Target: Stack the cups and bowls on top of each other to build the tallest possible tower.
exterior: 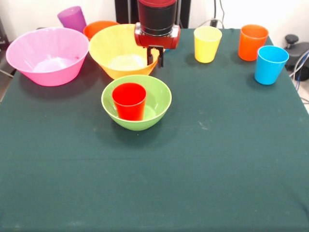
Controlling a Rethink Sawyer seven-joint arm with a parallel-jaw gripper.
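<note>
Front view, tower: red cup [129, 100] stands upright inside the lime green bowl [136, 102], mid-surface, slightly toward the far edge.
Front view, end effector [155, 57]: hangs over the near rim of the yellow-orange bowl [120, 50]; fingers close together, gripping nothing as far as I can tell.
Far-left corner: pink bowl [48, 56], purple cup [72, 19], small orange bowl [99, 28] behind.
Far-right corner: yellow cup [207, 44], orange cup [252, 42], light blue cup [270, 65], all upright, apart.
Handling judgement: light, stiff, glossy plastic, likely slippery; thin rims are the natural hold, one finger inside and one outside the wall.
Surface [193, 169]: green cloth.
</note>
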